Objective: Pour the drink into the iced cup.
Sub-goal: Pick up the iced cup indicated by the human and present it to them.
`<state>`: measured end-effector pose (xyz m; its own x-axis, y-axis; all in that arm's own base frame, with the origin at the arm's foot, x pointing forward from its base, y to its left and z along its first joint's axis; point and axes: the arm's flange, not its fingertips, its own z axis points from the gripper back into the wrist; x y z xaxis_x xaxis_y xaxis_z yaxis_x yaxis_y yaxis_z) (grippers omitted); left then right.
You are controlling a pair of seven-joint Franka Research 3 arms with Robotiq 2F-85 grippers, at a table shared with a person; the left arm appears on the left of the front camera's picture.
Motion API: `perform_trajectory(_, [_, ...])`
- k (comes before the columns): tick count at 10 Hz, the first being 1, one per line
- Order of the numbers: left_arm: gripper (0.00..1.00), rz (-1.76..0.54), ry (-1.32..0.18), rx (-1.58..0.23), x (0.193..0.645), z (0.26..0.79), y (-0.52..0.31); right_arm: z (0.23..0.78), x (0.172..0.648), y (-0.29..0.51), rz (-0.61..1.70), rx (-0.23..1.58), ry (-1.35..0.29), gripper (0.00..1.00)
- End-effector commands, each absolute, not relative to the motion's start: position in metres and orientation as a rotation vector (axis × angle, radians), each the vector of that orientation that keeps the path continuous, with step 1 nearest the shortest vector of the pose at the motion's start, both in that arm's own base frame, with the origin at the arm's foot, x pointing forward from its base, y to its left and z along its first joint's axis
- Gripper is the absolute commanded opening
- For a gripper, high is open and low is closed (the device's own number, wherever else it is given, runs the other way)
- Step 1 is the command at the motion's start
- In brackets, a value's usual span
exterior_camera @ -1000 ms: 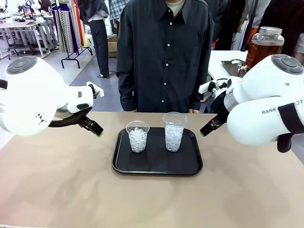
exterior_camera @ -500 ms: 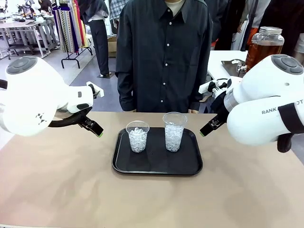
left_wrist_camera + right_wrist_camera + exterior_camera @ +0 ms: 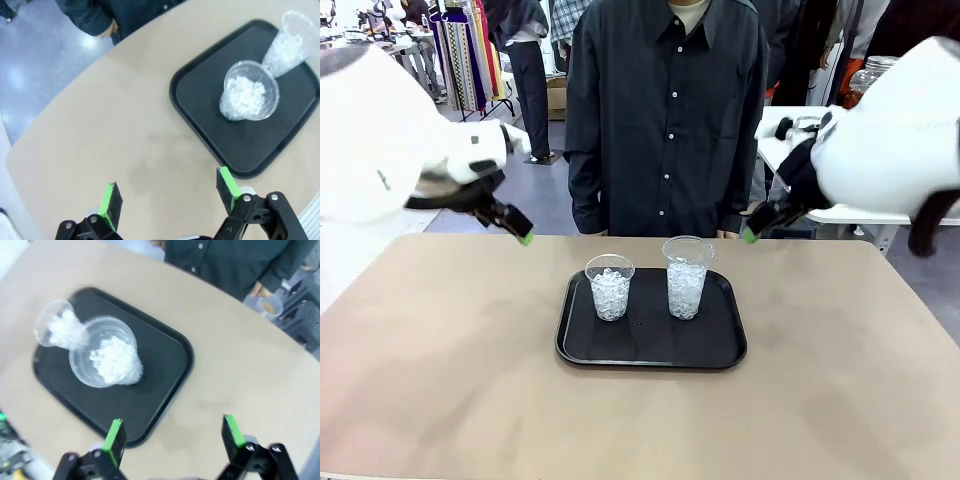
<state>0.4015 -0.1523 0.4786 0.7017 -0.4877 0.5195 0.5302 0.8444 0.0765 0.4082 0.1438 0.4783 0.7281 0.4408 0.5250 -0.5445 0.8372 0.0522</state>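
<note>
Front view takes the black tray, in the middle of the tan table, as its anchor. Far beyond the tray's left corner a clothes rack stands on the floor.

Left of the tray and raised above the table, the left gripper hangs with its green tip angled down toward the tray. In the left wrist view its fingers stand wide apart with bare table between them and nothing held. The tray lies off to one side of them.

On the tray stand two clear cups, both holding ice. The short cup is on the tray's left half and the tall cup just right of it; they do not touch.

Straight behind the tray's far edge a person in a dark shirt stands at the table, between the two arms.

Right of the tray and raised, the right gripper mirrors the left. In the right wrist view its fingers are spread wide and hold nothing, and one pad sits just over the tray's edge, the tall cup being the nearer cup.

The drink, amber-brown, is in a dispenser jar well beyond the tray's far right corner. The right arm stands in front of the jar and hides most of it. The jar is well apart from both pairs of fingers, and the right gripper is the nearer.
</note>
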Motion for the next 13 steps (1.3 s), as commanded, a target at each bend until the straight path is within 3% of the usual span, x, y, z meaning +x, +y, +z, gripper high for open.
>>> perform_trajectory(1, [1.0,-0.491,-0.538,-0.208,0.41,0.504,-0.13,0.504,0.428,0.121,0.478,0.39,-0.453,1.0])
perform_trajectory(3, [1.0,-0.393,-0.562,-0.474,0.416,0.505,-0.103,0.512,0.444,0.104,0.409,0.595,-0.379,1.0])
perform_trajectory(7, [1.0,-0.281,-0.561,-0.79,0.431,0.471,-0.068,0.49,0.469,0.07,0.258,0.91,-0.261,1.0])
perform_trajectory(9, [1.0,-0.257,-0.545,-0.856,0.435,0.459,-0.062,0.479,0.473,0.066,0.241,0.954,-0.236,1.0])
perform_trajectory(11, [1.0,-0.399,-0.542,-0.666,0.43,0.463,-0.075,0.48,0.465,0.076,0.326,0.795,-0.296,1.0])
perform_trajectory(12, [1.0,-0.262,-0.537,-0.831,0.427,0.459,-0.061,0.472,0.468,0.063,0.228,0.926,-0.219,1.0])
perform_trajectory(13, [1.0,-0.262,-0.537,-0.831,0.427,0.459,-0.061,0.472,0.468,0.063,0.228,0.926,-0.219,1.0])
